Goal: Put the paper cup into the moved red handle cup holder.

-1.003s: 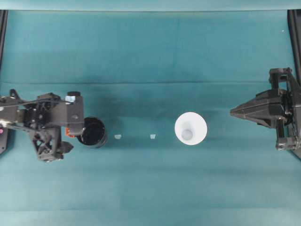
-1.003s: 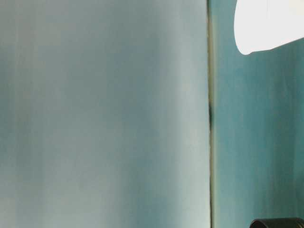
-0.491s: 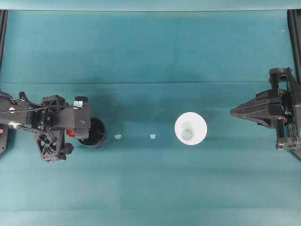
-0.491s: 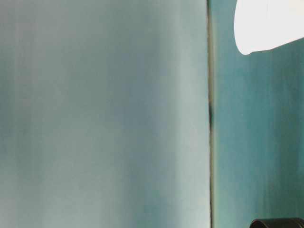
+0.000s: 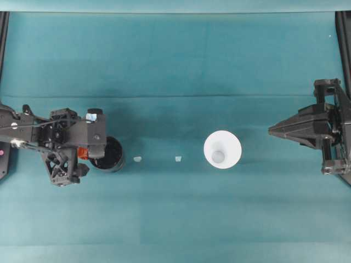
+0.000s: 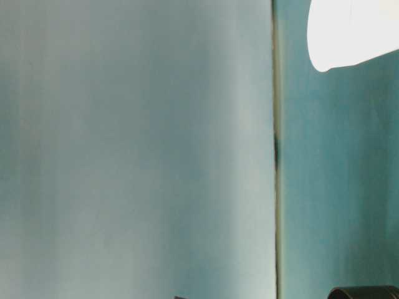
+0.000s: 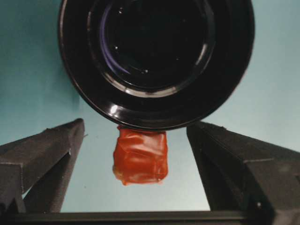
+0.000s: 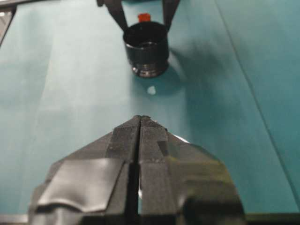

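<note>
Paper cup (image 5: 222, 150) stands right of centre on the worktop (image 5: 175, 60), well apart from the red handle cup holder (image 5: 108, 154) at left. Left pincer (image 7: 140, 154) straddles the handle, wide; closing off-centre could tip the holder. Right pincer (image 8: 140, 119) is closed, empty.

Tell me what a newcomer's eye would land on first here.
The white paper cup stands alone, right of centre on the teal table cloth. At far left, the open left gripper straddles the red handle of the glossy black cup holder. The right gripper waits shut.

left end effector (image 7: 138, 140) nearer holder handle (image 7: 140, 157)
</note>
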Tool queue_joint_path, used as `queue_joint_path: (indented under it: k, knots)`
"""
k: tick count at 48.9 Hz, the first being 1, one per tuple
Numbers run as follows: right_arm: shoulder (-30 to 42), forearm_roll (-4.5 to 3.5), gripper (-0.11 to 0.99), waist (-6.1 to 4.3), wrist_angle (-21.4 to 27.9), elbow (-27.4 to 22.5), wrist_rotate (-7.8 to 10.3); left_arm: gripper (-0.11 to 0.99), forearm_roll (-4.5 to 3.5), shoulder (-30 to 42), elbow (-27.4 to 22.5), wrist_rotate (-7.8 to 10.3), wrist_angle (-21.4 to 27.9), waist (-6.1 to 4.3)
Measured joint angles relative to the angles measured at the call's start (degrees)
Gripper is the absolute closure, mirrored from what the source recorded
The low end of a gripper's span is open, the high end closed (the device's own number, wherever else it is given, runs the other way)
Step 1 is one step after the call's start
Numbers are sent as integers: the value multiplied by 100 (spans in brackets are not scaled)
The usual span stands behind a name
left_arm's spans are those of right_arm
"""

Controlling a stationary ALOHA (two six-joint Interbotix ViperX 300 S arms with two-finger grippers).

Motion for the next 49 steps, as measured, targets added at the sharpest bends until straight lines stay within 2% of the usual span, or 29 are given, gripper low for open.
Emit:
queue_joint_path:
  k: [5, 8, 18, 36, 45, 49]
  knots:
    - [0, 0, 99, 0, 0, 9, 0, -3, 0, 9, 0, -26, -9, 0]
    - [0, 0, 99, 0, 0, 0, 0, 5, 0, 0, -18, -26, -9, 0]
    - [0, 0, 99, 0, 0, 0, 0, 60, 0, 0, -105, -35, -9, -9]
    - [0, 0, 99, -9, 0, 0, 0, 60, 0, 0, -316, 44, 18, 9]
    - [0, 0, 99, -18, 0, 0, -9, 60, 0, -35, -896, 53, 141, 9]
    - [0, 0, 99, -18, 0, 9, 0, 60, 0, 53, -1230, 114, 193, 9]
